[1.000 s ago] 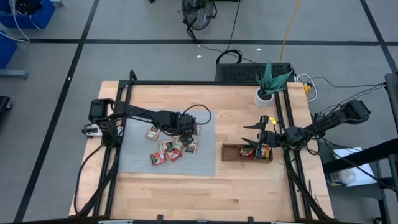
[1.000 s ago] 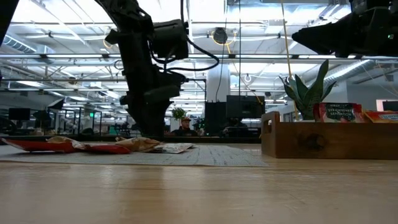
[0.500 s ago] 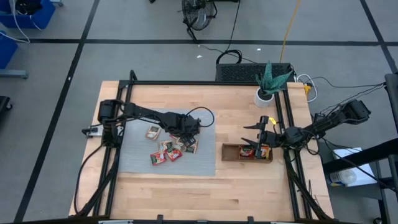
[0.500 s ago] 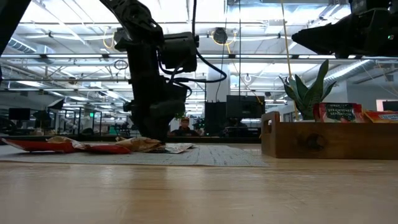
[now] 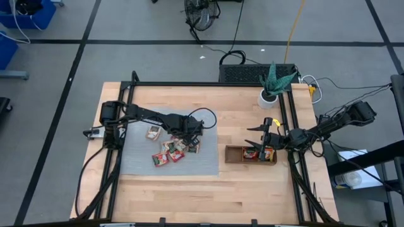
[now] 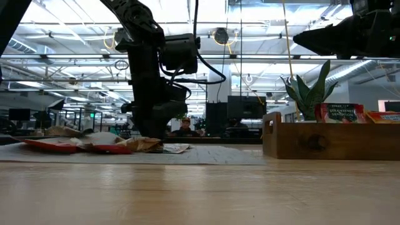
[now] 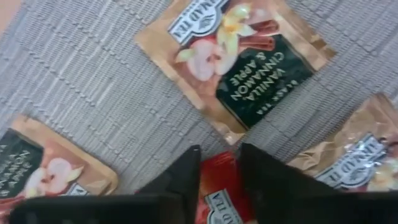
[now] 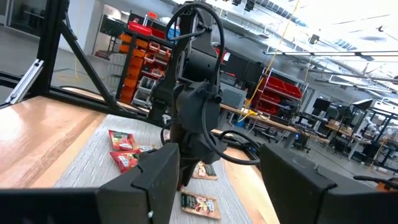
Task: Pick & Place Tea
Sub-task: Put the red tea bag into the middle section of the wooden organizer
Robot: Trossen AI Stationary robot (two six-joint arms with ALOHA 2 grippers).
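Several small square tea sachets [image 5: 169, 153] lie in a loose pile on the grey mat [image 5: 136, 165] on the table's left half. My left gripper [image 5: 189, 137] points down into the pile's far right part. In the left wrist view its fingers stand close together with a red sachet [image 7: 219, 186] between them. Tan vanilla-apple sachets [image 7: 239, 59] lie flat on the mat around it. My right gripper [image 5: 254, 141] hovers open over the wooden tray [image 5: 235, 156] at the right, nothing between its fingers [image 8: 155, 174]. My left gripper is closing on the red sachet's edge [image 7: 217, 171] between its two fingers. The fingers come from above, pointing steeply down. The sachet lies low on the mat among the other sachets. The fingers hide the rest of it.
The tray [image 6: 331, 140] holds upright tea packets at its right end. A potted plant [image 5: 270, 94] stands at the far right behind it. Bare wood runs between mat and tray and along the near edge.
My left gripper has sunk onto the sachet pile and tipped more steeply downward. In the low view the sachets at the pile's left side now stand a little higher than before. My right arm has kept still.
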